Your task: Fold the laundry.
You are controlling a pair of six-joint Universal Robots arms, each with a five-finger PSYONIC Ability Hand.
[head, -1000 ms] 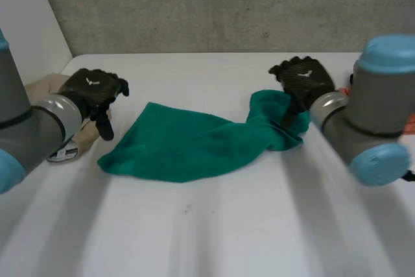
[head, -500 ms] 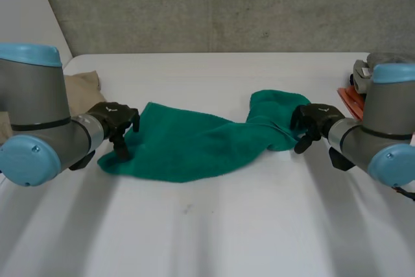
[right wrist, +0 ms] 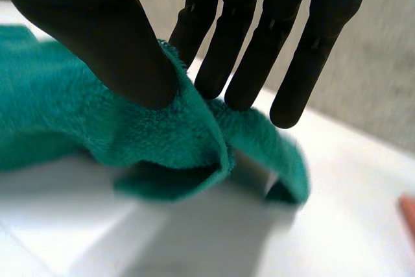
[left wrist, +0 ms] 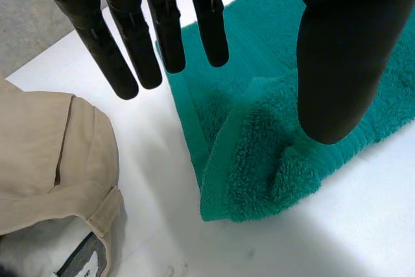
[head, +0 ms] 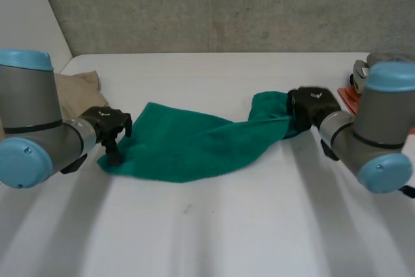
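1 green towel (head: 194,147), the item to fold: lies rumpled across the middle of the white desk (head: 214,231), stretched between the 2 hands, with 1 end bunched and not yet flat.

Left hand (head: 105,123): at the towel's near-left corner, open. Its fingers (left wrist: 167,30) are straight and spread above the cloth edge. Its thumb (left wrist: 337,69) is set down on the doubled-over corner, with nothing gripped.

Right hand (head: 312,104): at the opposite, bunched end. Straight fingers (right wrist: 256,50) and thumb (right wrist: 97,37) nip a raised fold of towel between them.

1 beige garment (head: 78,89): just beside the left hand, not touching the towel.

Step in hand, as judged: securing the 2 ends so the towel can be spread.

Handling advice:
- The left hand should close on the corner proper, not the doubled lump.
- The right hand should work along its fold to a true corner.
- Then draw the ends apart evenly, low over the desk.
- Keep the beige piece out of the pinch.
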